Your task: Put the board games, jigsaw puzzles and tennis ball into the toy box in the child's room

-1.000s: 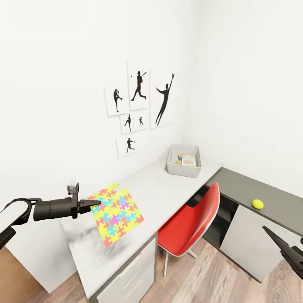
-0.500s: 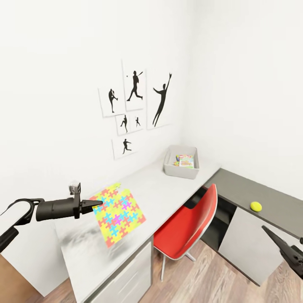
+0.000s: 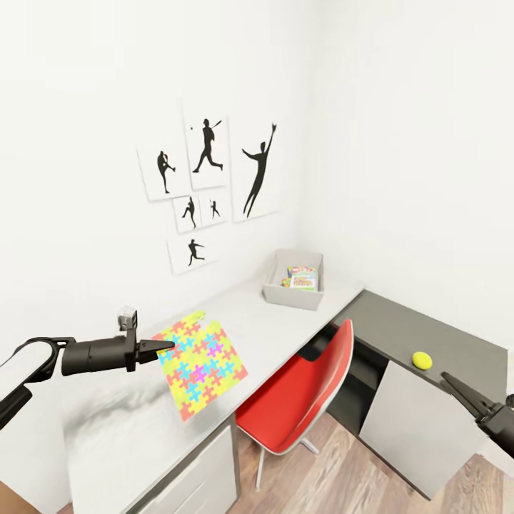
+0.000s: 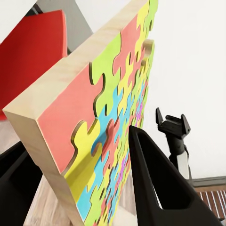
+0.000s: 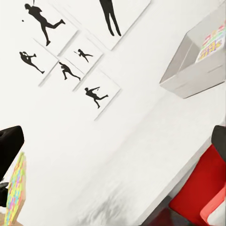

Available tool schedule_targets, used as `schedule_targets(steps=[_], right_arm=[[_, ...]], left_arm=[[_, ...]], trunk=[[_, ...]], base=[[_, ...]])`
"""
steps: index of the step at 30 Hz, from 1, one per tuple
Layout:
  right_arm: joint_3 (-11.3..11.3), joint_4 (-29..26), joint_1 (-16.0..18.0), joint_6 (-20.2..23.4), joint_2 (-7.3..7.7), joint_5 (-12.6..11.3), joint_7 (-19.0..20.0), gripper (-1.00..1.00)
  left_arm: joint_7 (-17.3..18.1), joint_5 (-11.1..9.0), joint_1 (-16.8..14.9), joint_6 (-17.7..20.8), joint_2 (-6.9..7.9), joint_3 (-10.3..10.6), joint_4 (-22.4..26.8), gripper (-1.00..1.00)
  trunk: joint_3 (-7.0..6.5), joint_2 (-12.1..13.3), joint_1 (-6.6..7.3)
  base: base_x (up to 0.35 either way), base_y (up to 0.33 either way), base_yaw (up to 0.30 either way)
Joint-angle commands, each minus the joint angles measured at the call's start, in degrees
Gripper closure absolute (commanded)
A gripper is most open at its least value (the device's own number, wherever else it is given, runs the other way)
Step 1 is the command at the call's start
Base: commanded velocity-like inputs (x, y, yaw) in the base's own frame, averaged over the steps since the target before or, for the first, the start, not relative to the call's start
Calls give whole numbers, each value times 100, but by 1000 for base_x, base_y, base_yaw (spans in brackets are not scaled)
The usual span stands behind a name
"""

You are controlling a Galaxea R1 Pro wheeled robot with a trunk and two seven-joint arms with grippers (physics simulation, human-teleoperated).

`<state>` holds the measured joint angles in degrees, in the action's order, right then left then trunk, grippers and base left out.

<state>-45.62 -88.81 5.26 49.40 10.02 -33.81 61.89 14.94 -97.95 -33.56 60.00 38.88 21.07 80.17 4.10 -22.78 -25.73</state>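
Note:
A jigsaw puzzle (image 3: pixel 200 360) of yellow, green, pink and blue pieces hangs tilted above the near part of the table (image 3: pixel 271 321), with my left gripper (image 3: pixel 168 346) shut on its edge. Up close, the puzzle (image 4: pixel 108 108) sits between two black fingers (image 4: pixel 160 183). The grey toy box (image 3: pixel 275 289) stands at the table's far end near the corner, with colourful game boxes (image 3: pixel 303 277) inside. The tennis ball (image 3: pixel 422 359) lies on the lower dark grey end unit (image 3: pixel 428 335). My right gripper (image 3: pixel 446 378) hovers low at the right, near the ball, open and holding nothing.
A red chair (image 3: pixel 300 400) is pushed in under the table between the drawers and the end unit. Black silhouette sports pictures (image 3: pixel 207 171) hang on the white wall behind. Wood-plank floor (image 3: pixel 335 471) lies below the chair.
The whole picture has slid left, so the camera has moved. My left gripper keeps the puzzle in the same place in the picture. The right gripper barely shifts.

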Motion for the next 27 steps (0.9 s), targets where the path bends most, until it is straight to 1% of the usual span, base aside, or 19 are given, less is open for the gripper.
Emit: schedule_targets(steps=[1,4,10,14,18,27], right_arm=[[-6,-5,3,29,-4,-13,62,-100],[-2,-25,-5,27,-15,-24,153,-100],[24,-31,-7,10,-33,-29,212,-100],[34,-31,-7,1,-47,-29,226,-100],[35,-31,-7,-8,-73,-29,240,-100],[36,-31,-7,-17,-86,-29,254,-100]], left_arm=[[53,39,-10,0,4,15,-1,100],[53,44,-10,-4,-26,24,-1,100],[52,48,-11,-6,-60,28,-1,100],[53,48,-11,-6,-64,28,-1,100],[53,48,-10,-7,-65,28,-1,100],[45,48,-10,-14,-65,28,-1,100]], trunk=[[13,-13,-5],[6,-13,-5],[-2,-13,-5],[-2,-13,-5],[-2,-13,-5],[-2,-13,-5]], base=[[136,-264,0],[136,-265,-63],[159,-271,-195],[176,-276,-37],[178,-278,187],[178,-278,282]])
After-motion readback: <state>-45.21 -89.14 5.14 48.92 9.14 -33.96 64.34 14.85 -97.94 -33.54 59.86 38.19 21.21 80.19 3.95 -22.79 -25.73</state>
